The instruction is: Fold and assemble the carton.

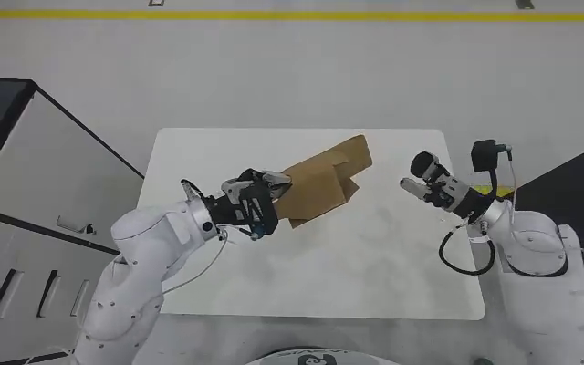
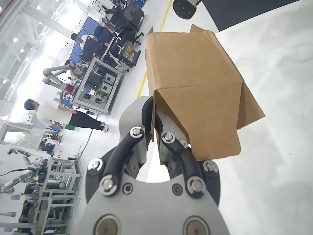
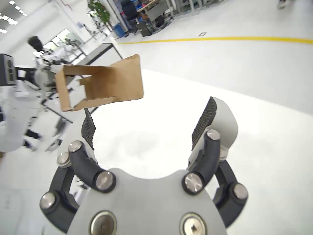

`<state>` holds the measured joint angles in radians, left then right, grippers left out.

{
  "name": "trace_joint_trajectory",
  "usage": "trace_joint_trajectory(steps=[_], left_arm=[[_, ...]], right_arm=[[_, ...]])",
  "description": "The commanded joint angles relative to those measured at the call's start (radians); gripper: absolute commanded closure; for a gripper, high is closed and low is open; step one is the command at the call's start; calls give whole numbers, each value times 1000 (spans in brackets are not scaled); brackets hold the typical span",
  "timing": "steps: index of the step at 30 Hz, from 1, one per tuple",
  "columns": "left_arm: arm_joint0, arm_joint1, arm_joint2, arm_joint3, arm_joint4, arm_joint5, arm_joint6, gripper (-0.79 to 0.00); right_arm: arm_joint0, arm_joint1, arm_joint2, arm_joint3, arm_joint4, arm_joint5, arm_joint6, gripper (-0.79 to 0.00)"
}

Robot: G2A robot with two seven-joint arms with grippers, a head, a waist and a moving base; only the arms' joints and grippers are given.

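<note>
The brown carton (image 1: 324, 178) is opened into a tube with loose flaps and appears lifted off the white table (image 1: 365, 274), over its middle. My left gripper (image 1: 276, 192) is at the carton's left end, shut on one edge flap. In the left wrist view the fingers of the left gripper (image 2: 153, 121) pinch that flap, and the carton (image 2: 195, 74) stretches away from them. My right gripper (image 1: 412, 176) hangs open over the table's right side, a short gap from the carton. In the right wrist view the right gripper (image 3: 149, 116) is empty and faces the carton's (image 3: 117, 81) open end.
A grey cabinet (image 1: 55, 173) stands left of the table, close to the left arm. A dark surface (image 1: 557, 187) lies beyond the table's right edge. The near half of the table is bare white surface.
</note>
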<state>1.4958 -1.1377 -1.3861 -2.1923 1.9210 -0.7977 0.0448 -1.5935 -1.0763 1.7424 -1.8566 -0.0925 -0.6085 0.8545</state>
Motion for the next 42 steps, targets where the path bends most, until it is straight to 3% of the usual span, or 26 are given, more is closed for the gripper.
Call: trace_joint_trajectory(steps=[1, 5, 6, 12, 14, 19, 27, 34, 42], left_arm=[[-1, 2, 5, -1, 2, 1, -1, 0], [-1, 2, 5, -2, 7, 0, -1, 0], [-1, 2, 5, -2, 7, 0, -1, 0], [-2, 7, 13, -2, -1, 3, 0, 0], [-3, 8, 14, -2, -7, -3, -1, 0], [1, 12, 17, -12, -20, -1, -15, 0], [17, 19, 4, -28, -37, 5, -29, 0], [17, 25, 2, -37, -40, -3, -30, 0], [13, 32, 18, -46, -25, -7, -24, 0]], right_arm=[[1, 0, 0, 0, 23, 3, 6, -785], [1, 0, 0, 0, 23, 3, 6, -785], [-6, -2, -21, -7, 89, 12, -3, -785], [48, 10, -57, 15, 438, 180, 184, -785], [85, 14, -63, 46, 499, 273, 233, -785], [157, 17, -99, 85, 675, 386, 330, -785], [164, 16, -109, 84, 703, 399, 326, -785], [198, 15, -170, 114, 796, 525, 352, -785], [250, 11, -231, 164, 840, 566, 363, -785]])
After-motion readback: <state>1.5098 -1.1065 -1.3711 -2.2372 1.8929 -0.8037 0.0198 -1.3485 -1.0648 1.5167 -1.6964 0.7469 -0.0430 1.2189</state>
